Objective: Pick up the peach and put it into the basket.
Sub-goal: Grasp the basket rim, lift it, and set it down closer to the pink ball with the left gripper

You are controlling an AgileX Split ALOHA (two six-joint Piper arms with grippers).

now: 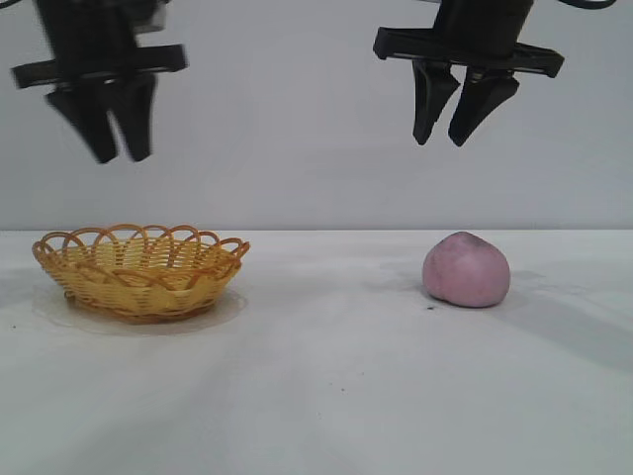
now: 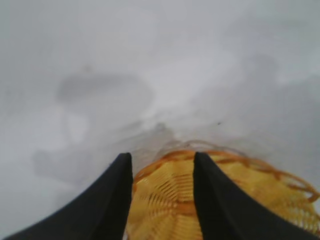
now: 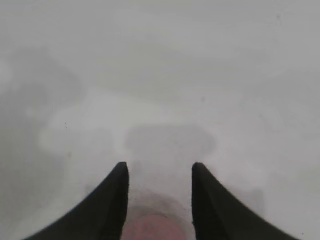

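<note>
The peach point(image 1: 466, 270) is a dull pink-mauve lump resting on the white table point(image 1: 326, 386) at the right. The basket point(image 1: 140, 270) is yellow wicker with an orange-brown looped rim and stands empty at the left. My right gripper point(image 1: 441, 139) hangs open and empty well above the peach; in the right wrist view the peach point(image 3: 155, 229) shows far below, between the fingers. My left gripper point(image 1: 119, 156) hangs open and empty high above the basket, which shows between its fingers in the left wrist view point(image 2: 165, 200).
A plain grey wall stands behind the table. A small dark speck point(image 1: 429, 307) lies on the table just left of the peach.
</note>
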